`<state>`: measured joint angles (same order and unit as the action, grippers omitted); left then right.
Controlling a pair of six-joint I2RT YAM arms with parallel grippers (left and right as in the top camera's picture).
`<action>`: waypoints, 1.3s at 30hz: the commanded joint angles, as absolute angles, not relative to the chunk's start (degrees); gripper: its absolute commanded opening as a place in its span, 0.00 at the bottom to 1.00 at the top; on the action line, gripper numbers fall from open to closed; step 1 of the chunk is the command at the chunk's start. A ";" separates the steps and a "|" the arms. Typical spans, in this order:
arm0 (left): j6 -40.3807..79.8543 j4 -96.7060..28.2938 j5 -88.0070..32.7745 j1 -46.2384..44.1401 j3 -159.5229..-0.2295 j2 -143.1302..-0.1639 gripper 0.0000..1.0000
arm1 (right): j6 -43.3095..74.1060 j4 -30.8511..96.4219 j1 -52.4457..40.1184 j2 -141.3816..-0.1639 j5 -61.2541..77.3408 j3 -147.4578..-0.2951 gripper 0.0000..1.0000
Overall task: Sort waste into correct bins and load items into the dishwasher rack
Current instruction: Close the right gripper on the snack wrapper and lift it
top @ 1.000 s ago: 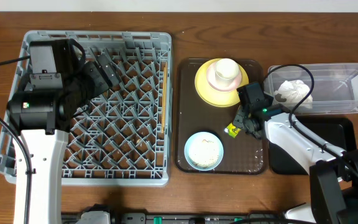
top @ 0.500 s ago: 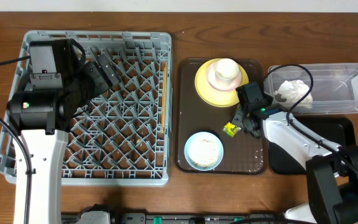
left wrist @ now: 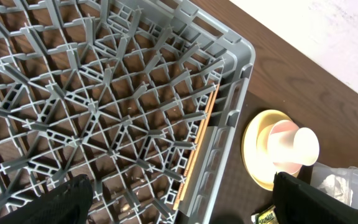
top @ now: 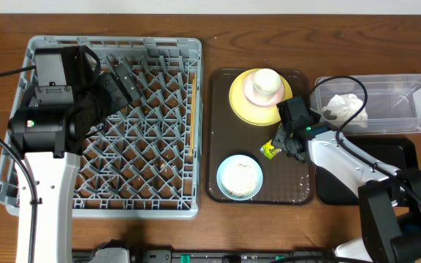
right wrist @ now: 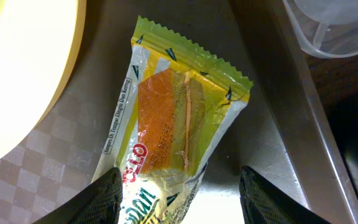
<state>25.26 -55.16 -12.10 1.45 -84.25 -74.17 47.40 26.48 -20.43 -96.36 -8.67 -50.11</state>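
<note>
In front of yellow plate (right wrist: 17, 68), wrapper (right wrist: 173, 118)

A dark brown wooden table (top: 269, 226) with streaky grain, evenly lit. Past its far edge runs a pale speckled surface (left wrist: 328, 31) — wall or floor, hard to tell.

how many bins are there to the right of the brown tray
2: the clear tub at the back, holding a tissue, and the black tray nearer the front, partly under the right arm.
</note>
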 commanded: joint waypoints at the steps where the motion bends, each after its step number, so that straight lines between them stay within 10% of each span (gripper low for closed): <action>1: 24.69 -55.24 -12.45 1.69 -84.62 -74.26 0.93 | 48.80 26.35 -21.19 -94.04 -8.99 -49.82 0.58; 29: 24.69 -55.24 -12.45 1.69 -84.62 -74.26 0.94 | 53.15 23.88 -24.08 -100.20 -9.19 -49.78 0.64; 39: 24.69 -55.24 -12.45 1.69 -84.62 -74.26 0.94 | 51.62 23.97 -24.08 -97.80 -6.17 -49.82 0.21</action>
